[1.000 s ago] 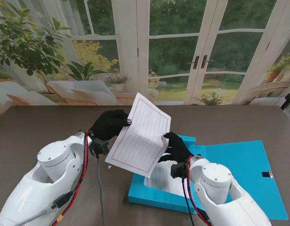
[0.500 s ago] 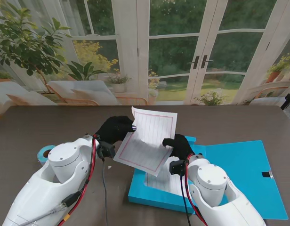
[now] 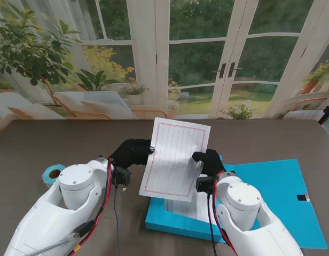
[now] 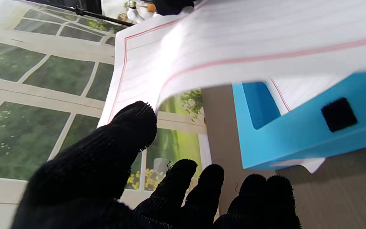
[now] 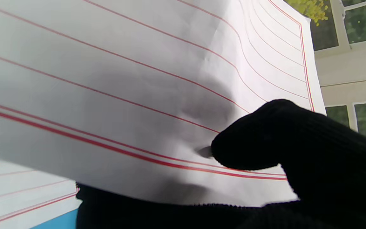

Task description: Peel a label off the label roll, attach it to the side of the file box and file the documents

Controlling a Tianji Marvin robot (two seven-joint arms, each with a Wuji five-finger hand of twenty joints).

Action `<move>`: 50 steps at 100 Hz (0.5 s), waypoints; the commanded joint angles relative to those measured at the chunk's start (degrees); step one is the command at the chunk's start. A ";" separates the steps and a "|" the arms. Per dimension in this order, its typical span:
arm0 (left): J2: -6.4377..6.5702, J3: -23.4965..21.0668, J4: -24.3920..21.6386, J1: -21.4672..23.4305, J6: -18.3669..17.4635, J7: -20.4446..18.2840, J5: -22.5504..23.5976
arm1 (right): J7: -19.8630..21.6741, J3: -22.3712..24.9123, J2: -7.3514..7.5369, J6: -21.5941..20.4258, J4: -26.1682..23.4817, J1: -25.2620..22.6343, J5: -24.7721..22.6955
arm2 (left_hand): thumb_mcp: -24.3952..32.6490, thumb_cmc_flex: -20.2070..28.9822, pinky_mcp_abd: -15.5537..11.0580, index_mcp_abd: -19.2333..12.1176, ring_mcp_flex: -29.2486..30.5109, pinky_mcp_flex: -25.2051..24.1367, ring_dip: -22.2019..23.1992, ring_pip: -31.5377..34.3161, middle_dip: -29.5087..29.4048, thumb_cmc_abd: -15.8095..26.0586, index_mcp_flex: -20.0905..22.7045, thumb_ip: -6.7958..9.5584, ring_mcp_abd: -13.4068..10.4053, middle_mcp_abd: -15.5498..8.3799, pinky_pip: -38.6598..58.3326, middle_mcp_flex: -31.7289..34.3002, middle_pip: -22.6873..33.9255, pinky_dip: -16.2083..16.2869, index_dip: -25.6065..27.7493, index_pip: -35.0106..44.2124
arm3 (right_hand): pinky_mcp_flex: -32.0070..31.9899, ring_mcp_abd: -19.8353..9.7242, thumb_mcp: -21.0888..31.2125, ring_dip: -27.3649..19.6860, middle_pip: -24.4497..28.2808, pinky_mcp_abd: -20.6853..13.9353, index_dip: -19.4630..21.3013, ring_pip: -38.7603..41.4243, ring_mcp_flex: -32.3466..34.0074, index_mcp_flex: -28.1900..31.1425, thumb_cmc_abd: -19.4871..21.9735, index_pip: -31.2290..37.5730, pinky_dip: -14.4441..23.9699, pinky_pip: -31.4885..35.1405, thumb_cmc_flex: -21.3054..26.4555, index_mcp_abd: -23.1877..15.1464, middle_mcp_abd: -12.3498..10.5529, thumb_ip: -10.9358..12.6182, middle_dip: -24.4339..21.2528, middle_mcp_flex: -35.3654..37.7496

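A lined sheet of paper (image 3: 175, 159) with a red border is held up in the middle of the stand view, tilted so its ruled face looks toward the camera, its lower edge hanging over the open blue file box (image 3: 175, 221). The right hand (image 3: 210, 161), in a black glove, pinches the sheet's right edge: in the right wrist view the thumb (image 5: 259, 136) presses on the ruled face just above the double red line while the other fingers lie behind the paper. The left hand (image 3: 133, 151), also gloved black, is opening, its fingertips just touching the sheet's left edge partway down; in the left wrist view the thumb (image 4: 129, 127) meets the curling edge of the paper (image 4: 233, 41), and the remaining fingers (image 4: 202, 184) are loosely curled beneath it. More lined sheets (image 3: 188, 205) lie flat inside the box, below the raised one. The box's lid (image 3: 276, 197) is folded open to the right of the frame, flat on the dark brown surface (image 3: 47, 144), with a small black fastener patch (image 3: 302, 198) near its right edge. A blue label roll (image 3: 51, 173) sits on the surface at the left of the frame, just beside the left arm (image 3: 63, 208). Behind the surface a backdrop of glass doors (image 3: 207, 58) and green plants (image 3: 31, 48) fills the upper half of the frame.
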 commanded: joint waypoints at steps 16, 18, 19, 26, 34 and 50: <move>0.24 -1.71 1.34 1.12 -2.21 0.73 1.63 | 2.17 2.28 0.56 4.69 -1.71 -0.42 -3.89 | -3.02 -3.33 -4.07 -3.09 -3.17 2.12 -2.48 -3.94 -3.46 2.62 -0.58 1.05 -2.56 -2.41 -15.95 -3.17 -1.18 2.01 -1.32 -1.85 | -6.30 1.82 2.47 0.68 0.79 -0.19 2.15 1.25 0.34 1.11 1.18 0.89 -0.77 3.00 1.46 -0.68 1.10 2.49 1.25 -0.08; 0.27 -1.94 1.35 1.30 -2.54 0.83 1.89 | 2.31 2.49 0.61 5.44 -1.87 -0.43 -4.60 | -3.24 -3.39 -4.24 -3.41 -3.16 1.84 -2.48 -4.00 -3.45 2.71 -0.29 1.03 -2.72 -2.54 -16.13 -3.06 -1.14 2.16 -1.27 -1.71 | -6.39 1.87 2.50 0.68 0.82 -0.12 2.25 1.31 0.35 1.06 1.19 0.92 -0.78 2.96 1.49 -0.74 1.09 2.49 1.25 -0.11; 0.29 -2.05 1.35 1.40 -2.72 0.88 2.05 | 2.36 2.60 0.64 5.85 -1.96 -0.43 -4.97 | -3.33 -3.40 -4.37 -3.56 -3.13 1.75 -2.47 -4.02 -3.45 2.79 -0.10 1.03 -2.77 -2.64 -16.19 -2.99 -1.12 2.26 -1.23 -1.62 | -6.36 1.87 2.50 0.68 0.85 -0.10 2.31 1.34 0.34 1.04 1.19 0.94 -0.78 2.97 1.49 -0.75 1.08 2.49 1.26 -0.12; 0.41 -2.73 1.35 2.05 -4.05 1.35 3.31 | 2.59 3.32 0.74 8.79 -2.55 -0.46 -7.32 | -3.85 -3.38 -4.51 -4.04 -2.35 1.44 -2.29 -3.88 -3.36 3.29 2.63 1.04 -2.87 -3.04 -16.44 -1.64 -0.76 2.87 -0.73 -0.33 | -6.44 1.95 2.59 0.66 1.03 0.07 2.56 1.50 0.30 1.00 1.21 0.99 -0.83 2.90 1.53 -0.74 1.16 2.52 1.27 -0.18; 0.60 -3.61 0.99 2.88 -4.71 1.58 4.39 | 2.40 3.87 0.68 13.16 -3.09 -0.28 -10.98 | -3.95 -2.81 -3.92 -4.10 -1.74 1.41 -2.05 -3.75 -3.36 3.65 4.21 1.17 -2.93 -3.05 -16.50 -0.65 -0.68 3.54 -0.26 0.62 | -6.35 2.16 2.83 0.63 1.23 0.42 2.74 1.72 0.34 0.96 1.23 0.99 -0.86 2.93 1.63 -0.36 1.38 2.63 1.21 -0.33; 1.14 -4.97 0.32 4.38 -6.04 0.84 5.99 | 3.98 4.16 1.15 19.45 -2.65 0.83 -17.90 | -4.49 -2.61 -3.94 -4.42 -1.34 1.10 -1.77 -3.76 -3.36 3.98 4.75 1.26 -3.06 -3.35 -16.74 0.03 -0.68 4.51 0.07 1.06 | -6.10 1.92 2.67 0.44 1.59 0.35 2.81 1.98 0.50 0.89 1.22 1.13 -1.02 3.09 1.47 -0.71 1.24 2.51 0.92 -0.27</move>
